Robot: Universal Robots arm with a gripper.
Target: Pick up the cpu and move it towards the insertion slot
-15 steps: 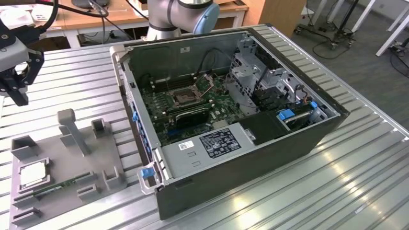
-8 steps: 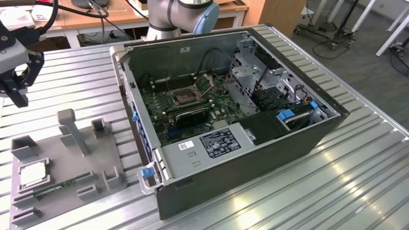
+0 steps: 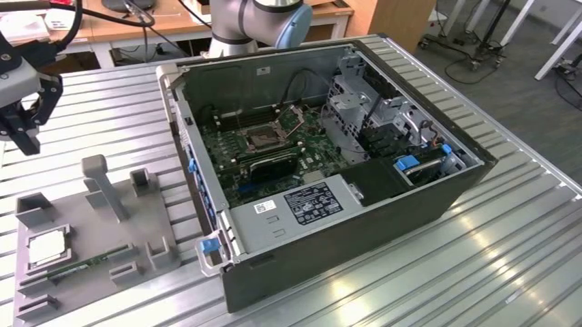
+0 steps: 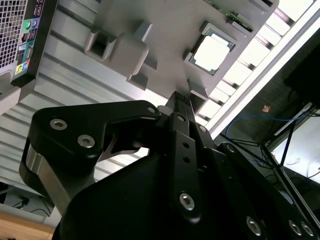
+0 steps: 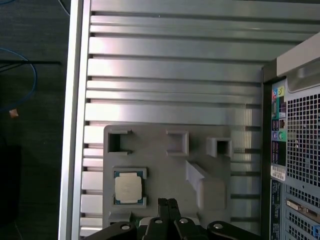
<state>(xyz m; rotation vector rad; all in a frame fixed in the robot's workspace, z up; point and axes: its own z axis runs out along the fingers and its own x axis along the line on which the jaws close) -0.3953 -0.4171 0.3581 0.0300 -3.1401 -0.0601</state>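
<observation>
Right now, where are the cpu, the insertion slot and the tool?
cpu (image 5: pixel 129 187): first wrist view, middle of its silver top.
insertion slot (image 3: pixel 262 138): exterior view, its dark centre.
tool (image 5: pixel 167 202): first wrist view, between its fingertips.

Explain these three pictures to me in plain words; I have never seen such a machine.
This is one robot arm working at a ribbed metal table. The exterior view looks on from a camera off the arm; both wrist views come from cameras riding on the arm. On the table stand an open computer case and a grey holder. The cpu, a small silver square, lies in the holder, beside a green memory stick. The insertion slot is the square socket inside the case. The pincer hangs above the table near the holder, shut and holding nothing.
</observation>
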